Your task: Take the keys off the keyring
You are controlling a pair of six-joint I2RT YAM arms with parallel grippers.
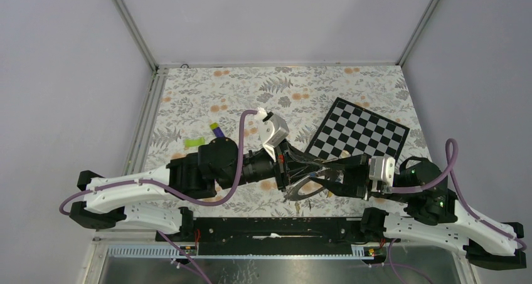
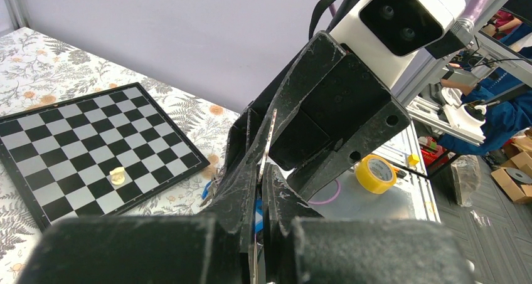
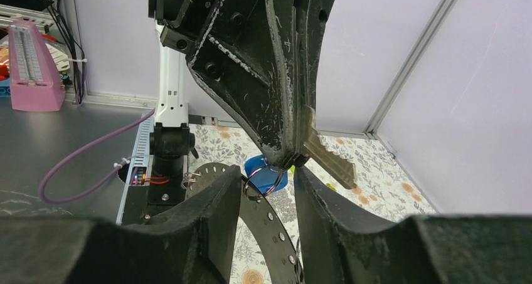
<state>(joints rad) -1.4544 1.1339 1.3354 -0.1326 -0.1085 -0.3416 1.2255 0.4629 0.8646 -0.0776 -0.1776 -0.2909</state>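
Silver key (image 3: 329, 162) is pinched by the left end effector (image 3: 290, 158), blade jutting sideways; just below, the keyring (image 3: 266, 224) is straddled by the spread right end effector (image 3: 268, 190).

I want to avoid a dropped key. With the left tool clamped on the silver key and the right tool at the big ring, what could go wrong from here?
1. The left tool pinches the silver key by its head end; a pull could twist it loose.
2. The right tool's fingers stand either side of the keyring, but a grip is not clear, so the ring may swing.
3. The blue key and small split ring hang close and might snag.
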